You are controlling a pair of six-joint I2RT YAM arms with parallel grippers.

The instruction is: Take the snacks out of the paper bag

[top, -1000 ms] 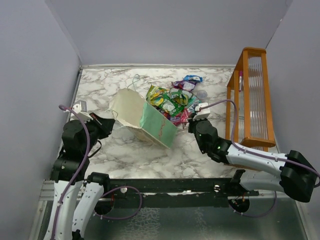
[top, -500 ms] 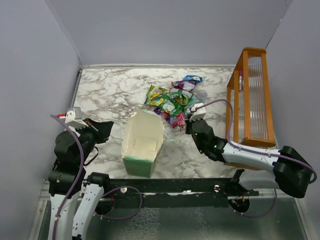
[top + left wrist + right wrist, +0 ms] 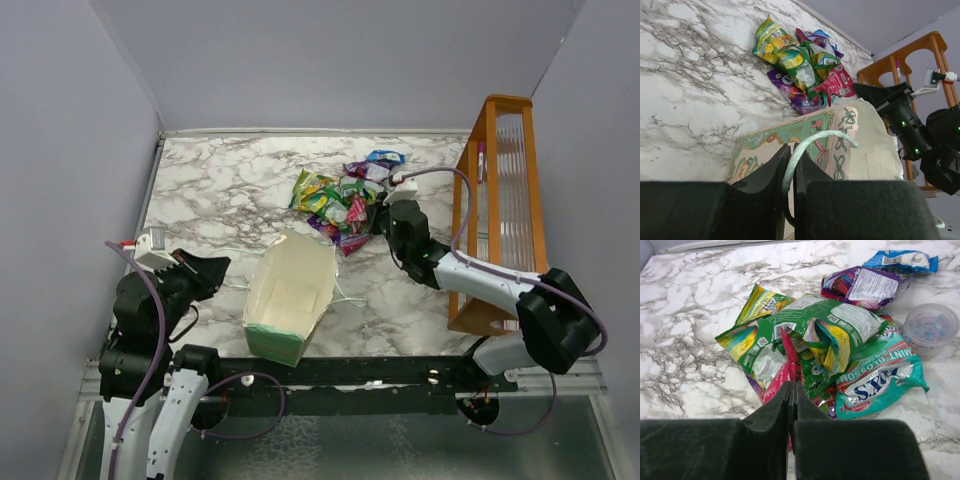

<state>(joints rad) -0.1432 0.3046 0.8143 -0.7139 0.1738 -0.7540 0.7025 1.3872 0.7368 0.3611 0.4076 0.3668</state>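
Paper bag [image 3: 290, 295] mouth seemingly up; left hand [image 3: 789, 160] opens around handle [image 3: 826, 135], right hand [image 3: 791, 390] pinches a snack [image 3: 788, 351].

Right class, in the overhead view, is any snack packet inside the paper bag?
No, the paper bag shows only its bare pale inside; the snacks lie piled on the table beyond it.

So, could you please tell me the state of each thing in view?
Paper bag: open, no packets visible inside.
Snacks: heaped outside the bag.
Left gripper: opening around the string handle.
Right gripper: shut on a pink-red packet.
Plastic cup: upright beside the heap.
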